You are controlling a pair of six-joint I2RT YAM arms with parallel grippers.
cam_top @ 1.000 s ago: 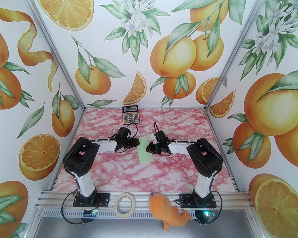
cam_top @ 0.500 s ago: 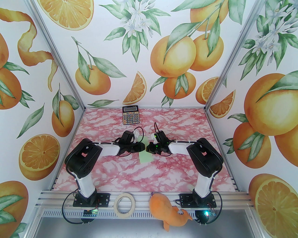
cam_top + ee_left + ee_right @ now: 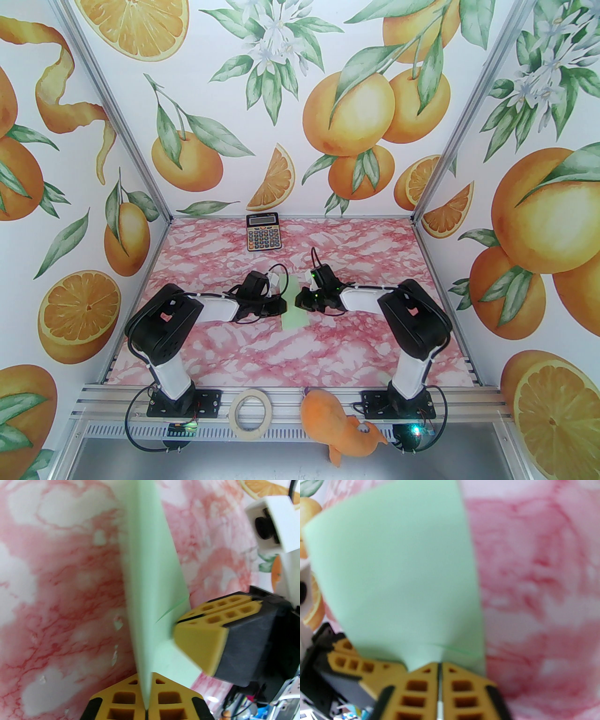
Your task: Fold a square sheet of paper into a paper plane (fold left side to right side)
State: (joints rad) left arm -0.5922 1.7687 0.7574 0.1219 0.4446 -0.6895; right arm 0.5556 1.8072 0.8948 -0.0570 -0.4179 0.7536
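You are handling the square sheet of paper (image 3: 296,321), which at this point is a narrow pale green strip at the middle of the desk (image 3: 234,349). It runs from the near side toward the far edge and sits well short of the calculator (image 3: 262,232). The paper is thin, light and limp. It will buckle if you push it, slide easily on the glossy marbled top, and keep any crease you press into it. I judge the long edges near mid-length to be the safest hold, because a corner grip would let the rest droop or twist.

The left arm (image 3: 213,310) reaches in low from the left, its forearm almost level. Its jaws are closed on the strip's left edge, and in the left wrist view the paper (image 3: 150,562) rises from that pinch nearly edge-on. The right arm (image 3: 363,297) mirrors it from the right. Its jaws are all but together, with only a thin slit showing. The sheet (image 3: 393,573) puckers into their tips, so they appear to be pinching the right edge.

The two sets of jaws sit close together, so pull gently because opposing tugs could tear the sheet.
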